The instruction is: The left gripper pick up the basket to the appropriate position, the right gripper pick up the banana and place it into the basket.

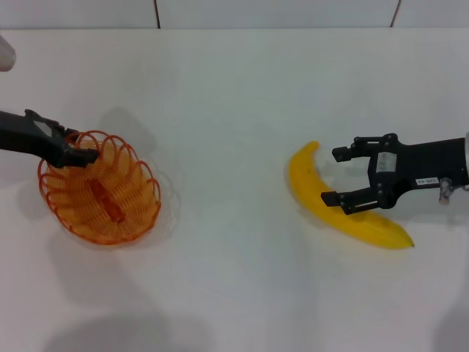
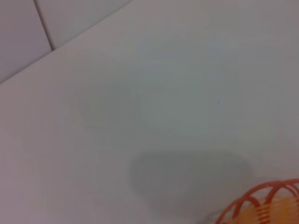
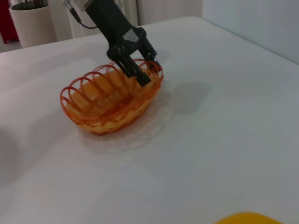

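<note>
The orange wire basket (image 1: 99,192) sits on the white table at the left. My left gripper (image 1: 83,155) is closing on its far rim, with the black arm reaching in from the left edge. The right wrist view shows the basket (image 3: 110,100) with the left gripper (image 3: 136,72) at its rim. The basket's rim (image 2: 266,205) also shows in a corner of the left wrist view. The yellow banana (image 1: 370,226) lies on the table at the right. My right gripper (image 1: 333,177) is open, one finger above the banana's middle. A sliver of the banana (image 3: 247,218) shows in the right wrist view.
A white rounded part of my left arm shows at the head view's left edge. A pale pot (image 3: 30,21) stands beyond the table. The tiled wall (image 1: 278,11) runs along the table's far edge. Bare table (image 1: 227,183) lies between basket and banana.
</note>
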`<state>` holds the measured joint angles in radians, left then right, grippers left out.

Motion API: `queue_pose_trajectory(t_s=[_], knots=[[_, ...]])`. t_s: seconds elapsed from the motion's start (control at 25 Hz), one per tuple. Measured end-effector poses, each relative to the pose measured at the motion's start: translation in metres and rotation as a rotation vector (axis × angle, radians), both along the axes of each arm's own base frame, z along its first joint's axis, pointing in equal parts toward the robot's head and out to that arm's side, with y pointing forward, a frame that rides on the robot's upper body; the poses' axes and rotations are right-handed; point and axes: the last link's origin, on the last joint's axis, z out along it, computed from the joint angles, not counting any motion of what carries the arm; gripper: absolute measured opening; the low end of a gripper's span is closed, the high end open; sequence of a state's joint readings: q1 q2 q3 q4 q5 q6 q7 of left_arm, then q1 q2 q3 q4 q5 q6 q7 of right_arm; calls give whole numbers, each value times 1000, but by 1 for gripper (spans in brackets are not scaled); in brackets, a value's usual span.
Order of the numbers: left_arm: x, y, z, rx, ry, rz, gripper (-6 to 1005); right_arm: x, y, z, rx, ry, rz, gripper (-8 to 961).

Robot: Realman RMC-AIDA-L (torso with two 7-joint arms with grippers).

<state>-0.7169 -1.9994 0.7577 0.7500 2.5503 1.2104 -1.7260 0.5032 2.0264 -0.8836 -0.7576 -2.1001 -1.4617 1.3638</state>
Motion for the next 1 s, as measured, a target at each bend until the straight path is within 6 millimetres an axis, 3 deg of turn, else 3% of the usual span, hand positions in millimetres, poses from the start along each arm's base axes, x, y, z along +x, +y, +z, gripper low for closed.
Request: queue_pose_trajectory(t_s=[0.4,0.6,1.0], knots=[[-2,-2,-1,-8,12,5,454,1,1,0,5,-2,-4,856],[-3,-1,2,2,7,13,248,1,0,-1,2,-1,-7,855],[0,0,1,6,-3,7,152,3,-1,-2,-5,-6,-12,852]])
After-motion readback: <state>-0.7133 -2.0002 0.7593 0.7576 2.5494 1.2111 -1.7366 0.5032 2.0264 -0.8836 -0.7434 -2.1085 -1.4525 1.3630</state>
